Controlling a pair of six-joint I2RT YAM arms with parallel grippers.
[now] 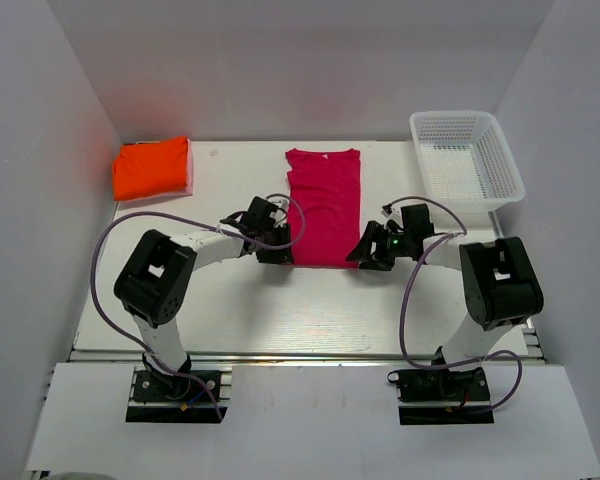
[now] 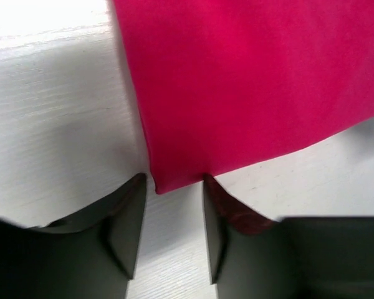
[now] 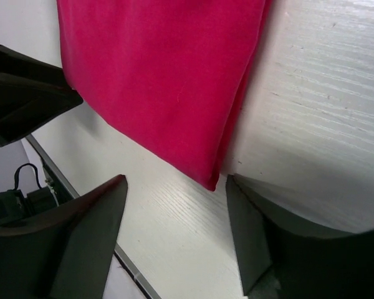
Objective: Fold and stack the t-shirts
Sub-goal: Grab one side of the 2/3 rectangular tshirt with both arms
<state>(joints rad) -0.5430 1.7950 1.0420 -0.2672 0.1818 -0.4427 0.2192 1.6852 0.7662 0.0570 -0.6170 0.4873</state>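
The magenta-pink t-shirt (image 1: 325, 205) lies flat mid-table as a long narrow strip, collar at the far end. The orange t-shirt (image 1: 152, 167) is a compact folded rectangle at the back left. My left gripper (image 1: 277, 250) sits low at the pink shirt's near left corner. In the left wrist view that corner of the pink shirt (image 2: 249, 81) reaches just between the tips of the open left gripper (image 2: 173, 187). My right gripper (image 1: 365, 255) is at the near right corner. In its wrist view the pink shirt (image 3: 162, 75) ends between the wide-open tips of the right gripper (image 3: 176, 180), close to the right finger (image 3: 255, 230).
A white mesh basket (image 1: 467, 160) stands at the back right. The white table (image 1: 230, 300) is walled on three sides, with its metal front edge near the arm bases. Purple cables loop beside both arms.
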